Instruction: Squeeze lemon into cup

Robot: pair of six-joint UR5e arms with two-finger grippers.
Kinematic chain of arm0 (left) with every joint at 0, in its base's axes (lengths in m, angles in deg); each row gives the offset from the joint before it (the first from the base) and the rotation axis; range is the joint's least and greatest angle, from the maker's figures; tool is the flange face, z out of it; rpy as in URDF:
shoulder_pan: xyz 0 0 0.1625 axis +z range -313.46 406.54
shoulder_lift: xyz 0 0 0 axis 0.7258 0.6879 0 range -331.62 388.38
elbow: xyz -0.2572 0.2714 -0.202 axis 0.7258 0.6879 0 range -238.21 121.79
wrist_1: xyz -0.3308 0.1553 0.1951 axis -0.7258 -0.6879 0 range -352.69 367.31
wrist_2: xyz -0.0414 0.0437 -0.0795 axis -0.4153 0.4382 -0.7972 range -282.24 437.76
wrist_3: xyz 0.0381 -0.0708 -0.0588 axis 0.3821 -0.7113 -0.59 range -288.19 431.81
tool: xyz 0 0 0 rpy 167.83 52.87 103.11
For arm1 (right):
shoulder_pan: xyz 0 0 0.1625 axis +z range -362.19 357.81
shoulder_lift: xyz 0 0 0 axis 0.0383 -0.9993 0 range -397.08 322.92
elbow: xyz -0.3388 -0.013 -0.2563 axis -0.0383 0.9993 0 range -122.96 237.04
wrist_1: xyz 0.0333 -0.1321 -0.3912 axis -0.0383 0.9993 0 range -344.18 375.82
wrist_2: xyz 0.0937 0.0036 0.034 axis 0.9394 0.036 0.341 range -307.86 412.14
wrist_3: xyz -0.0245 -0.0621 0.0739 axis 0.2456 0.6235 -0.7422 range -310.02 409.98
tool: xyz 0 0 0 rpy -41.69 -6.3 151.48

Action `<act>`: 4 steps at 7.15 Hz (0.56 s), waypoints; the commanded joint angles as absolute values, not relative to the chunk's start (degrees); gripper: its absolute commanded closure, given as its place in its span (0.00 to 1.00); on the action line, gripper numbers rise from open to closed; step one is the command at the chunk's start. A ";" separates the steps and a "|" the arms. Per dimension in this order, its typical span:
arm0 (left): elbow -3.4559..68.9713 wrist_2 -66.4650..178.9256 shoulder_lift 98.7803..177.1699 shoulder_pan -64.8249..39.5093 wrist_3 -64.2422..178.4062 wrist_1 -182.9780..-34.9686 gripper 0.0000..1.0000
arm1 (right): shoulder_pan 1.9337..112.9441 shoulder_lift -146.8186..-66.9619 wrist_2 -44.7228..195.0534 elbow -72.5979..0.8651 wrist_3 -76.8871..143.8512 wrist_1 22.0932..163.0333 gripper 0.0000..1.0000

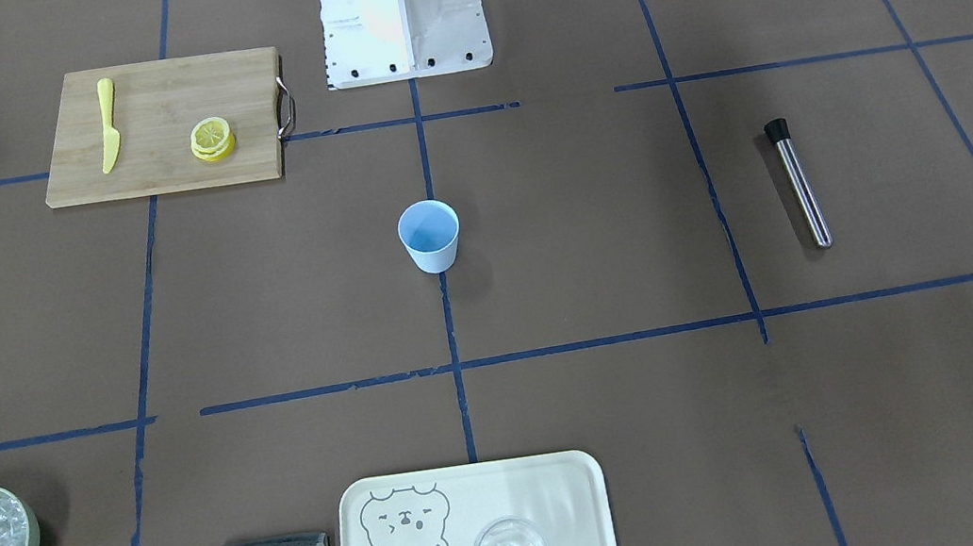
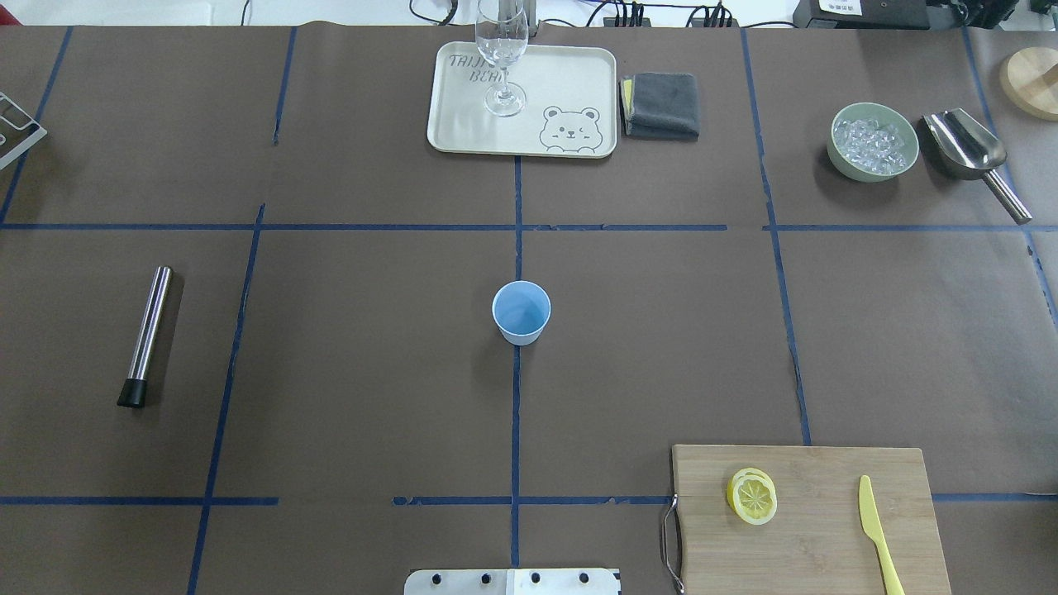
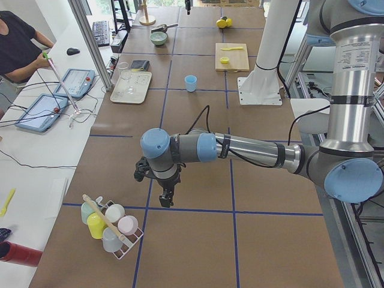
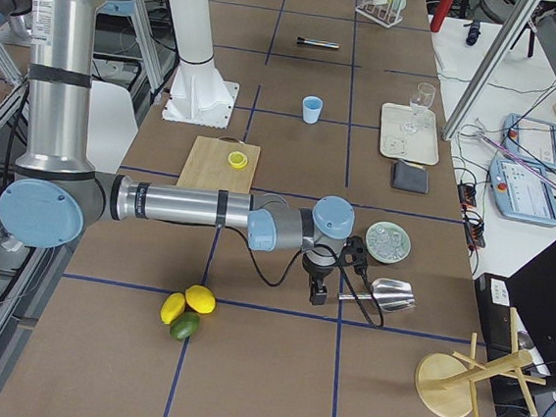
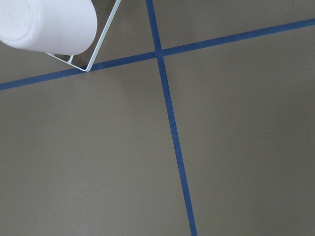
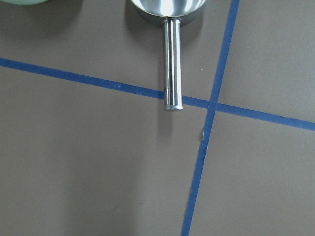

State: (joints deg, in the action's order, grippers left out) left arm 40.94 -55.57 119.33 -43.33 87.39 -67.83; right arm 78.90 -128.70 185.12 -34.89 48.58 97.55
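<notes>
Both arms hang at opposite ends of the desk [image 2: 347, 372], I judge to leave the middle free. Whether my left claw [image 3: 165, 198] or right claw [image 4: 317, 293] is released or clenched, I cannot tell. The lemon [image 2: 752, 496] lies flat on the board [image 2: 826, 487], well apart from the right claw. The cup [image 2: 521, 311] stands beyond it, upright and seemingly empty. The bowl [image 2: 872, 175] near that claw holds ice [image 2: 868, 136].

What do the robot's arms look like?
The left arm and right arm are shiny silver tubes with pale blue round caps at the joints. A thin black cable runs along each. Each thick tube bears a white label with small print. The left gripper and right gripper are small and black.
</notes>
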 commanded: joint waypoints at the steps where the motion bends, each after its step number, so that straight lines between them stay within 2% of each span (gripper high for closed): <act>1: 41.27 -55.48 121.88 -43.46 88.33 -67.40 0.00 | 78.93 -128.23 185.30 -34.89 48.58 97.82 0.00; 4: 42.24 -55.65 121.46 -43.64 88.16 -68.02 0.00 | 78.84 -128.40 185.21 -34.54 48.58 97.21 0.00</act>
